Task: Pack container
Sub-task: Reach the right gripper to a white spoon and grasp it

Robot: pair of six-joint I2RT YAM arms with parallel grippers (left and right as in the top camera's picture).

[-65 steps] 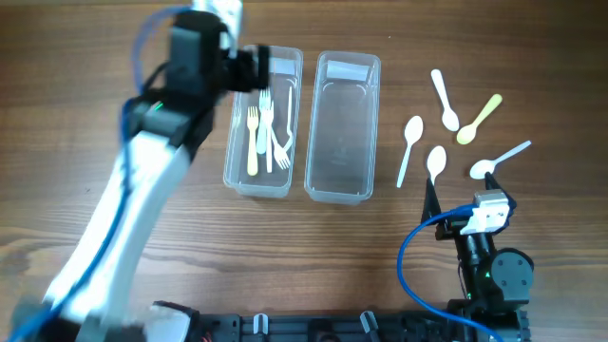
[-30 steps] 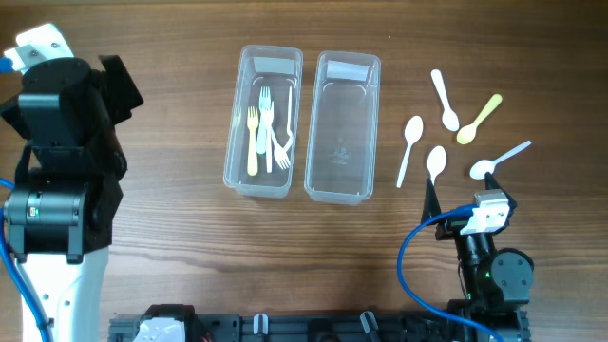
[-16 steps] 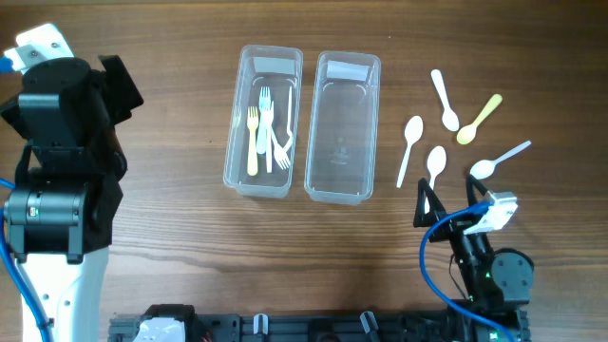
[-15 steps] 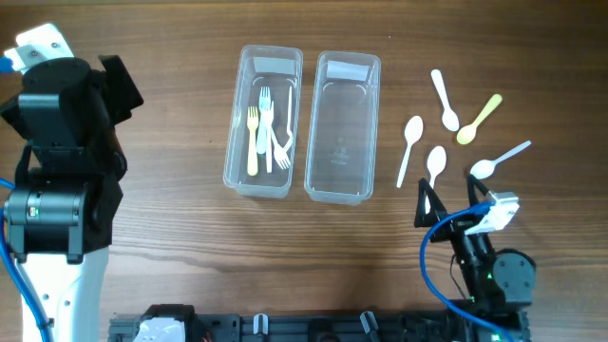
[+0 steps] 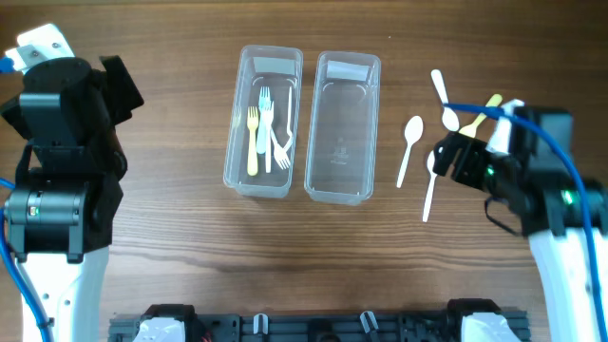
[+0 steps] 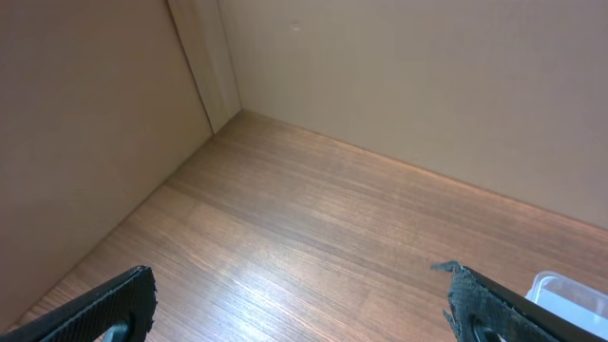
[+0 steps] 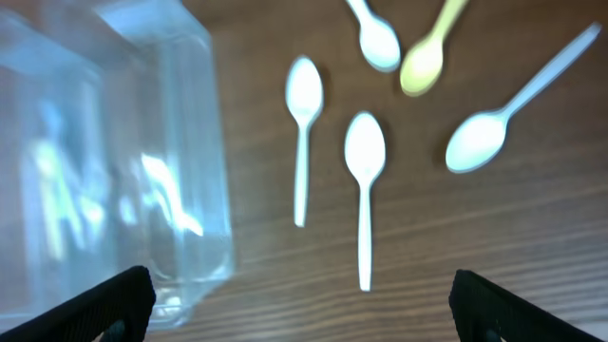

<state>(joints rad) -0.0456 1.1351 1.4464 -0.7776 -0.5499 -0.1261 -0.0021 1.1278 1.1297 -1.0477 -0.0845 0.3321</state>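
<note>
Two clear containers stand side by side. The left container (image 5: 233, 142) holds several forks (image 5: 265, 119). The right container (image 5: 342, 185) is empty; it also shows in the right wrist view (image 7: 114, 161). Several plastic spoons lie to its right: white ones (image 7: 304, 123) (image 7: 365, 180) (image 7: 380, 38) (image 7: 494, 128) and a yellow one (image 7: 427, 52). My right gripper (image 5: 446, 157) (image 7: 304, 313) is open and empty, hovering over the spoons. My left gripper (image 5: 119, 81) (image 6: 304, 313) is open and empty, far left, away from the containers.
In the overhead view one white spoon (image 5: 410, 142) lies free beside the empty container; another spoon's handle (image 5: 428, 198) sticks out from under the right arm. The left wrist view shows bare wood, walls and a container corner (image 6: 570, 290).
The right arm has lifted from the front edge and moved back over the spoons. The left arm, earlier over the fork container, pulled back to the far left and now holds still.
</note>
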